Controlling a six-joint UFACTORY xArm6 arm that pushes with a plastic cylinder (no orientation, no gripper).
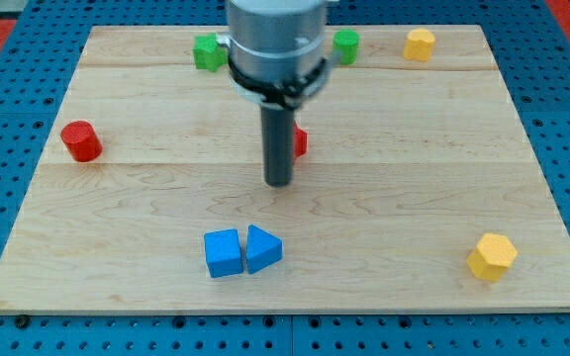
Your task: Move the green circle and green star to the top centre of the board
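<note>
A green star [207, 51] sits near the view's top, just left of the arm. A green circle [345, 44] sits near the top, just right of the arm. My tip [279, 182] rests on the board's middle, well below both green blocks and between them left to right. A red block [300, 142] is mostly hidden behind the rod, touching or very close to its right side; its shape cannot be made out.
A red cylinder [81, 140] lies at the left. A blue cube [224, 253] and a blue triangle [263, 248] lie side by side, narrowly apart, below my tip. A yellow block [420, 44] is at the top right, a yellow hexagon [491, 257] at the bottom right.
</note>
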